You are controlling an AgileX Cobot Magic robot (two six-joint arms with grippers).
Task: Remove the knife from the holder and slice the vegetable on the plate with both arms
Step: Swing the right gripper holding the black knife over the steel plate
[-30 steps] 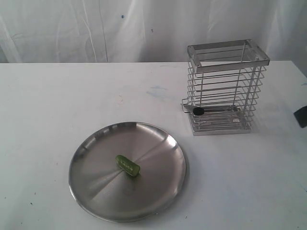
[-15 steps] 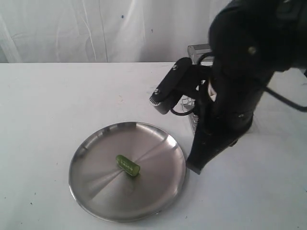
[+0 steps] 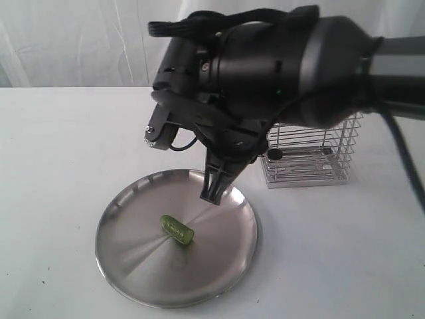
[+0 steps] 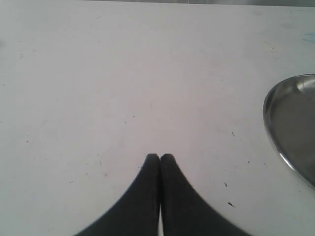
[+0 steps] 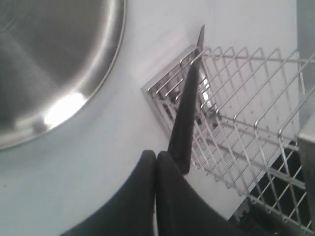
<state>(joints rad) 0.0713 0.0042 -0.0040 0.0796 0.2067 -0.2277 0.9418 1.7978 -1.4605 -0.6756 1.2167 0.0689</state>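
The steel plate (image 3: 133, 266) lies at the front of the white table, with the green vegetable (image 3: 177, 229) near its middle. Behind it to the right stands the wire holder (image 3: 312, 166), mostly hidden by my right arm. The knife (image 3: 273, 153) lies low inside it, and its black handle end pokes out of the side facing the plate. My right gripper (image 3: 211, 194) is shut and empty above the plate's far right rim. In the right wrist view the right gripper (image 5: 156, 153) sits beside the knife (image 5: 187, 118), the holder (image 5: 236, 123) and the plate (image 5: 49, 49). My left gripper (image 4: 160, 155) is shut and empty over bare table beside the plate (image 4: 290, 118).
A white curtain (image 3: 80, 40) hangs behind the table's far edge. The bulky black right arm (image 3: 279, 66) stretches in from the right above the holder. The left arm is outside the exterior view.
The right arm has swept in from the right, past the front of the holder. Its shut gripper has gone from beside the holder to above the plate's rim. Plate, vegetable and holder have not moved.
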